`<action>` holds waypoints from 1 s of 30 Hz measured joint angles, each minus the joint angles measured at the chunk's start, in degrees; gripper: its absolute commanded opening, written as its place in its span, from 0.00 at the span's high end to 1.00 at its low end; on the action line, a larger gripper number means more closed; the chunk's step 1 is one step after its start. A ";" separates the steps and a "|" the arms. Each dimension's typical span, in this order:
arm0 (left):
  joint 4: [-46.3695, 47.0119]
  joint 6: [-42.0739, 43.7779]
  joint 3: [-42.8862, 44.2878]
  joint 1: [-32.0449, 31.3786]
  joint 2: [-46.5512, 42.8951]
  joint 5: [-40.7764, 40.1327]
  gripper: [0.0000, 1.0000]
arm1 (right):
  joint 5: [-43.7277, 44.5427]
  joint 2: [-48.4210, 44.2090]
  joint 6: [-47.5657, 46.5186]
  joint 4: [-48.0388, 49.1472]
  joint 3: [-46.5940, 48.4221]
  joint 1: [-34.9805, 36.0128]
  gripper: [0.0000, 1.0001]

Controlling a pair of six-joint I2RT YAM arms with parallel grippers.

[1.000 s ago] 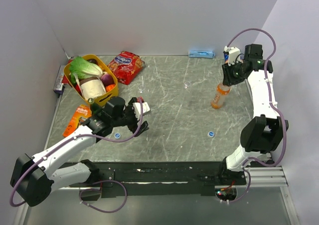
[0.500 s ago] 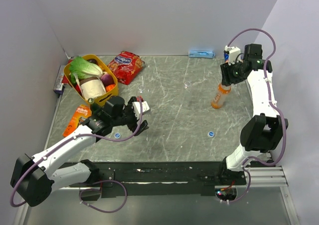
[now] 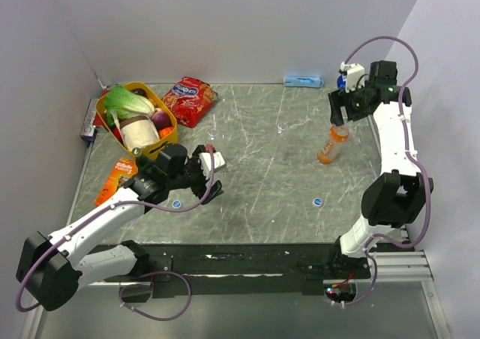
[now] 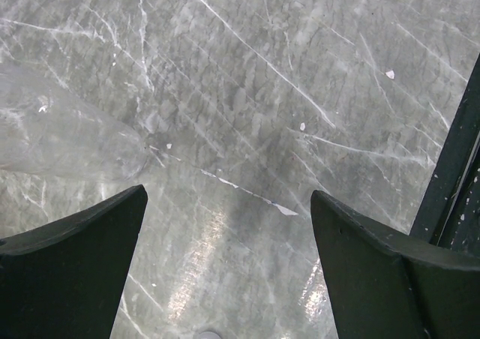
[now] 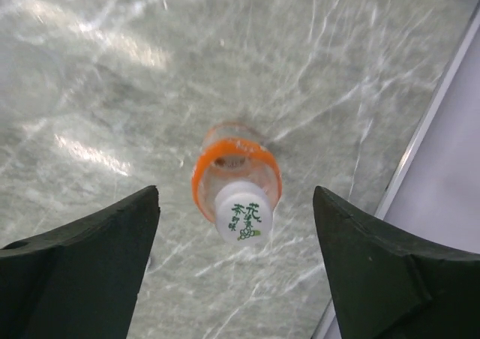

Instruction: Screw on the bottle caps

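- orange bottle stands at the far right of the counter; its whitish cap sits on the neck, so this bottle is judged capped.
- right hand hovers directly above it, spread wide and touching nothing, which leaves the cap free.
- left hand is spread wide and empty, low over the counter, with a clear bottle just beside it, apparently standing upright.
- left blue cap and right blue cap lie loose near the front, probably awaiting bottles.

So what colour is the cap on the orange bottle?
The cap is whitish with green print; right wrist view.
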 measured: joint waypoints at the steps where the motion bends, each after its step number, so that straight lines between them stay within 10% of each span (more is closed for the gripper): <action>1: -0.26 0.00 0.28 0.09 0.00 0.00 0.04 | -0.66 -0.26 -0.13 0.39 0.59 0.20 0.11; 15: -4.61 -0.17 5.49 3.85 -0.76 -0.13 0.04 | -12.09 -4.31 -3.37 5.88 -0.79 21.29 0.13; 30: -6.01 0.02 6.21 9.53 -3.08 0.76 0.04 | -5.53 5.86 -2.56 4.83 -0.55 22.95 0.61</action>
